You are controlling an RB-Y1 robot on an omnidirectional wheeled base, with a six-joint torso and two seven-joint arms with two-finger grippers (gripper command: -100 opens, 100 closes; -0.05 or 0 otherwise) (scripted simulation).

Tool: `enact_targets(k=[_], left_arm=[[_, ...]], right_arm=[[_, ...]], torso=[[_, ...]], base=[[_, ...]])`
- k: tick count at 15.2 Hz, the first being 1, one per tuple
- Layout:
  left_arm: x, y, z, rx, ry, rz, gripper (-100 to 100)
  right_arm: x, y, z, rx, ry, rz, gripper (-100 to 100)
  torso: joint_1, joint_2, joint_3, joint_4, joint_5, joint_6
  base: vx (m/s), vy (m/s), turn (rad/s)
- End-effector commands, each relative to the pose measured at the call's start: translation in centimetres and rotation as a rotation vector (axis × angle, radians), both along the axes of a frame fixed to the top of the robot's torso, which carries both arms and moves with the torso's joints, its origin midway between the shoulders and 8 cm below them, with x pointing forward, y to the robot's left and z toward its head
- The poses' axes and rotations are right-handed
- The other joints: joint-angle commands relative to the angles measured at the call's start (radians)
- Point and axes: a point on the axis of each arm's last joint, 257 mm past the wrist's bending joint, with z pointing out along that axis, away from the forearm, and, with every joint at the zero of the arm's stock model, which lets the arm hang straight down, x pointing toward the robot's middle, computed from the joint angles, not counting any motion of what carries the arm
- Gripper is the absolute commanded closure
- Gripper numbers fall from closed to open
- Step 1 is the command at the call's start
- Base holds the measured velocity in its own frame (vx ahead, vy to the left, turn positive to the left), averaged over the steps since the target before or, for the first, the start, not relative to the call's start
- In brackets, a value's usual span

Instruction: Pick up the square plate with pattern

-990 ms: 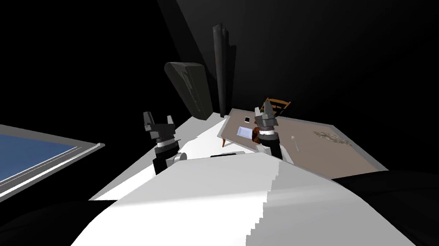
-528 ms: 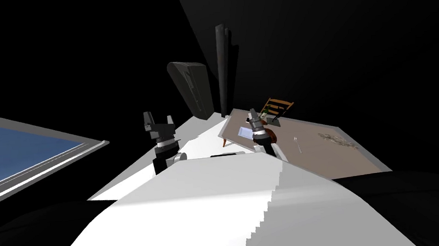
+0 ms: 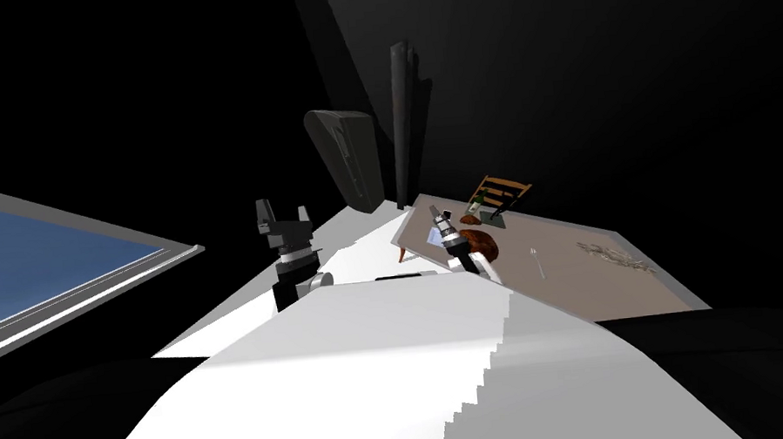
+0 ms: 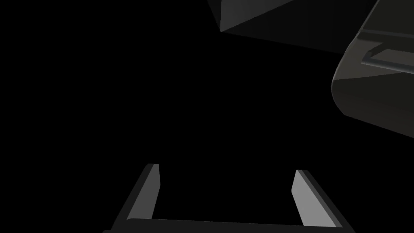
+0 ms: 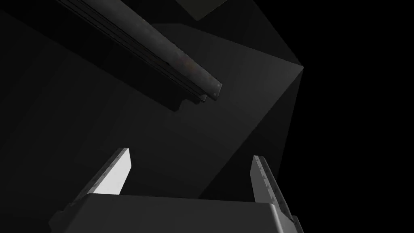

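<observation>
A flat brown rectangular table (image 3: 596, 284) spreads to my right, with a slatted wooden chair (image 3: 501, 191) at its far edge. On the tabletop a round reddish-brown object (image 3: 481, 242) lies near the left edge. Just beside it, closer to that edge, sits the small pale square plate (image 3: 431, 236), its pattern too small to make out. The right gripper (image 5: 191, 153) hangs over the plate, blades spread apart. The left gripper (image 3: 283, 214) is raised beyond the table's left edge, likewise spread.

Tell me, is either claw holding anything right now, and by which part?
Nothing is held. The left claw and the right claw both stand open and empty.
</observation>
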Motion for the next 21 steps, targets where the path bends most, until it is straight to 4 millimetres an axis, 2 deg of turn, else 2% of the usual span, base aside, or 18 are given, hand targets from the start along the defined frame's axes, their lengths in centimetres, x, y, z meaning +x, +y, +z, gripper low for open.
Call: enact_targets(k=[1,2,3,4,5,6,7,9,11,12,13,14,15,18,19,20,21], left_arm=[[0.0,0.0,0.0,0.000,0.000,0.000,0],[0.0,0.0,0.0,0.000,0.000,0.000,0],[0.0,0.0,0.0,0.000,0.000,0.000,0],[0.0,0.0,0.0,0.000,0.000,0.000,0],[0.0,0.0,0.0,0.000,0.000,0.000,0],[0.0,0.0,0.0,0.000,0.000,0.000,0],[0.0,0.0,0.0,0.000,0.000,0.000,0],[0.0,0.0,0.0,0.000,0.000,0.000,0],[0.0,0.0,0.0,0.000,0.000,0.000,0],[0.0,0.0,0.0,0.000,0.000,0.000,0],[0.0,0.0,0.0,0.000,0.000,0.000,0],[0.0,0.0,0.0,0.000,0.000,0.000,0],[0.0,0.0,0.0,0.000,0.000,0.000,0],[0.0,0.0,0.0,0.000,0.000,0.000,0],[0.0,0.0,0.0,0.000,0.000,0.000,0],[0.0,0.0,0.0,0.000,0.000,0.000,0],[0.0,0.0,0.0,0.000,0.000,0.000,0]], right_arm=[[0.6,0.1,-3.2,-0.091,0.066,-0.015,-100],[0.6,-0.1,-4.4,-0.100,0.088,-0.019,-100],[0.6,-0.1,-4.6,-0.100,0.092,-0.020,-100],[1.2,0.0,-6.3,-0.175,0.128,-0.027,-100],[1.2,-0.3,-7.4,-0.176,0.150,-0.031,-100],[1.2,-0.3,-7.4,-0.176,0.150,-0.031,-100],[1.6,-0.3,-9.3,-0.255,0.188,-0.039,-100],[2.0,-0.7,-11.8,-0.327,0.237,-0.048,-100],[1.8,-1.1,-13.2,-0.340,0.265,-0.051,-100],[2.1,-1.3,-14.7,-0.420,0.294,-0.058,-100],[1.9,-1.6,-15.7,-0.426,0.315,-0.060,-100],[1.8,-1.7,-16.0,-0.427,0.321,-0.060,-100],[2.1,-2.0,-17.3,-0.510,0.344,-0.067,-100],[1.5,-3.4,-21.5,-0.610,0.428,-0.076,-100],[1.5,-3.4,-21.5,-0.610,0.428,-0.076,-100],[1.5,-4.1,-23.3,-0.696,0.462,-0.081,-100],[1.2,-4.4,-24.1,-0.705,0.479,-0.082,-100]], torso=[[0.000,0.000,0.000,0.000,0.000,0.000],[0.000,0.000,0.000,0.000,0.000,0.000],[0.000,0.000,0.000,0.000,0.000,0.000],[0.000,0.000,0.000,0.000,0.000,0.000],[0.000,0.000,0.000,0.000,0.000,0.000],[0.000,0.000,0.000,0.000,0.000,0.000],[0.000,0.001,0.000,0.000,0.000,0.000],[0.000,0.000,0.000,0.000,0.000,0.000],[0.000,0.000,0.000,0.000,0.000,0.000],[0.000,0.000,0.000,0.000,0.000,0.000],[0.000,0.000,0.000,0.000,0.000,0.000],[0.000,0.000,0.000,0.000,0.000,0.000],[0.000,0.000,0.000,0.000,0.000,0.000],[0.000,0.000,0.000,0.000,0.000,0.000],[0.000,0.000,0.000,0.000,0.000,0.000],[0.000,0.000,0.000,0.000,0.000,0.000],[0.000,0.000,0.000,0.000,0.000,0.000]], base=[[0.005,0.012,0.071],[0.005,0.011,0.061],[0.003,0.006,0.015],[0.001,0.008,0.042],[0.002,0.009,0.063],[0.002,0.005,0.025],[0.003,0.008,0.047],[0.004,0.009,0.067],[0.004,0.008,0.045],[0.003,0.010,0.044],[0.003,0.011,0.050],[0.003,0.006,0.026],[0.003,0.010,0.059],[0.005,0.010,0.077],[0.004,0.006,0.014],[0.003,0.010,0.058],[0.004,0.009,0.066]])
